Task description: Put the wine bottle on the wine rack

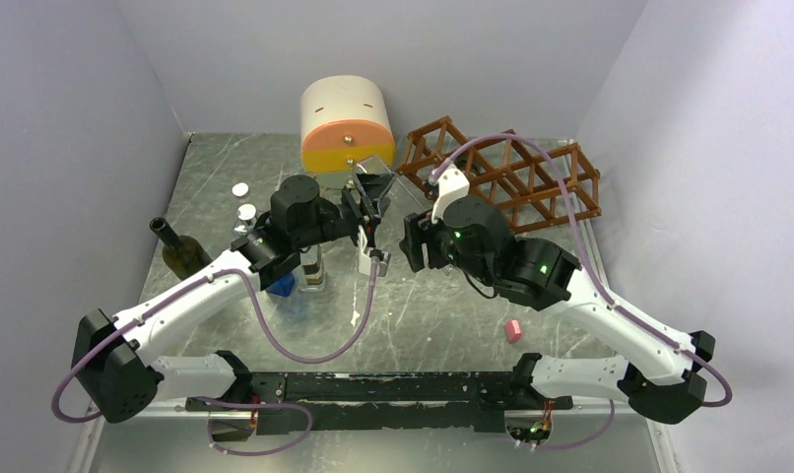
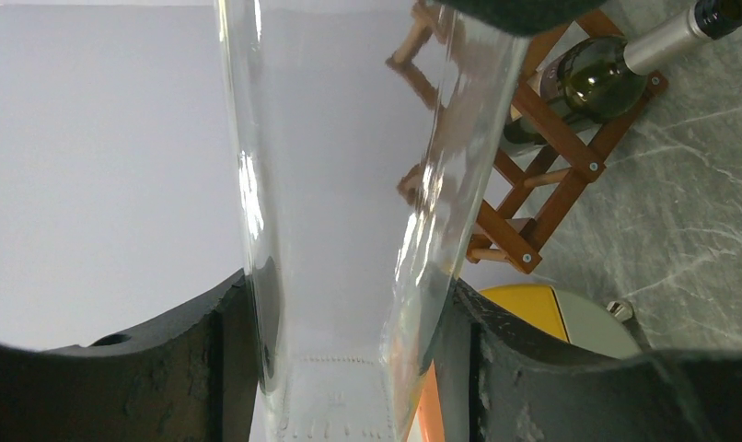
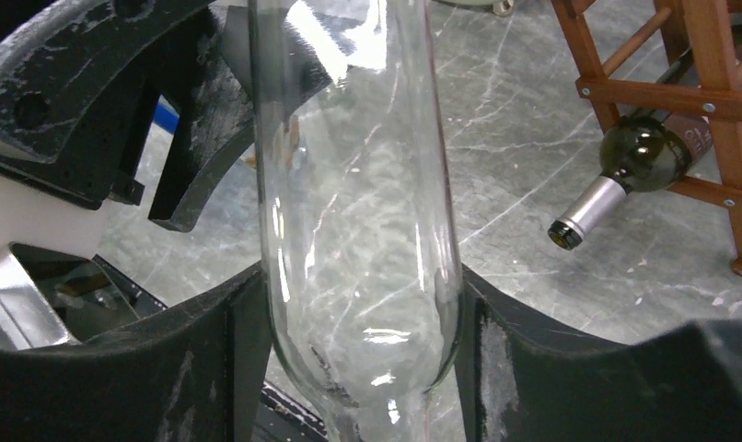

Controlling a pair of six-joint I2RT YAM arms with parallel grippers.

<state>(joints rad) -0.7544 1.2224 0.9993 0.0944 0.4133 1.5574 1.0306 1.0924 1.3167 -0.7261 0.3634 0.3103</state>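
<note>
Two arms angle inward beside the wine rack (image 1: 511,175). Left gripper (image 2: 349,281) and right gripper (image 3: 360,272) each clamp the clear wine bottle (image 3: 349,166).

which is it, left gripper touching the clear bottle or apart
touching: left wrist view shows both left gripper fingers pressed against the clear bottle, no gap
</note>
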